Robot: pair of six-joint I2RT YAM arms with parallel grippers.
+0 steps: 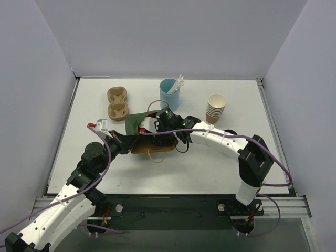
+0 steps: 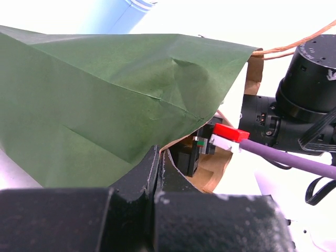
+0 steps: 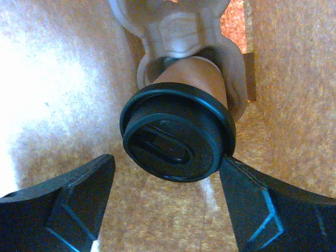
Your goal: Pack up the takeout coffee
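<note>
Right wrist: one takeout coffee (image 3: 176, 137), one bag (image 3: 58, 79).

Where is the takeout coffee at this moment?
In the right wrist view, the coffee sits mid-frame inside the bag, seated in a pulp cup holder, between the open fingers of the right gripper.

Your top view is bright and even, with only soft shadows on the white counter (image 1: 210, 173). In your left wrist view the top is washed out white; the green bag (image 2: 105, 105) looks sharp, the dark bottom edge blurry. Your right wrist view glows warm orange, with a bright patch at left and a sharp black lid (image 3: 176, 139).
</note>
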